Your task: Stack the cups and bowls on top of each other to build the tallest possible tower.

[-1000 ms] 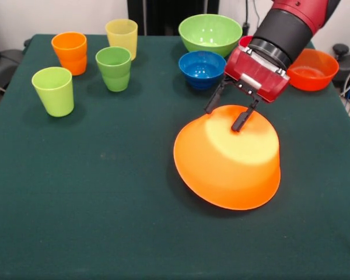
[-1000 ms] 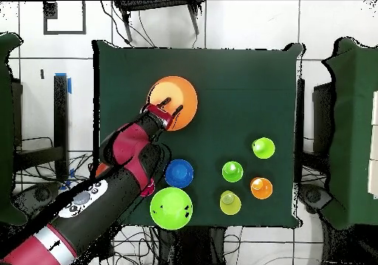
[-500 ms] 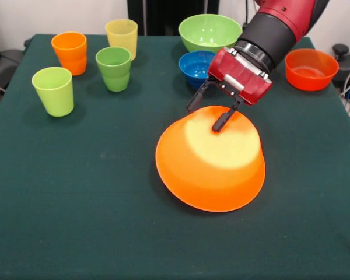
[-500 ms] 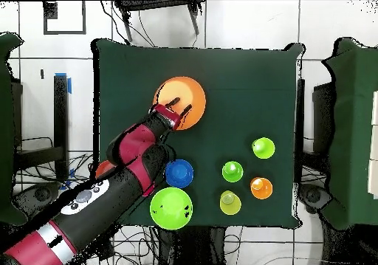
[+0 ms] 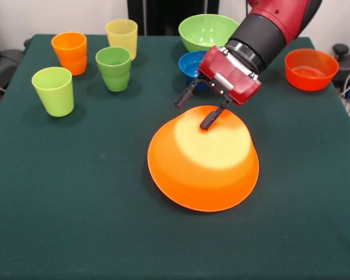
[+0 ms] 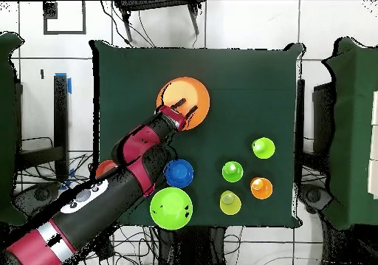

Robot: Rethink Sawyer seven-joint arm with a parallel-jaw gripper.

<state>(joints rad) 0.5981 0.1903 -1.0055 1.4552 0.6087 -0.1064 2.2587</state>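
The very large orange bowl (image 5: pixel 204 160) lies upside down mid-table, also seen from above (image 6: pixel 177 94). My gripper (image 5: pixel 195 111) is open at its far side: one finger rests on the bowl's upturned base, the other hangs just behind its wall. From above the gripper (image 6: pixel 186 108) sits on the bowl's near edge. Orange (image 5: pixel 70 52), pale yellow (image 5: pixel 122 36), green (image 5: pixel 114 68) and lime green (image 5: pixel 53 91) cups stand upright at the far left. A light green bowl (image 5: pixel 209 30), a blue bowl (image 5: pixel 191 63) partly behind the gripper, and a red-orange bowl (image 5: pixel 311 69) stand apart. No tower stands.
From above, the cups cluster together: lime green (image 6: pixel 263 148), green (image 6: pixel 232 171), orange (image 6: pixel 260 187), pale yellow (image 6: pixel 229 201). The blue bowl (image 6: pixel 179 173) and light green bowl (image 6: pixel 170 207) lie beside my arm. Cables and stands ring the dark green table (image 5: pixel 76 204).
The gripper, still open, has moved leftward in the front view, and the upturned orange bowl has slid along with it toward the table's middle. Cups and other bowls stayed put.
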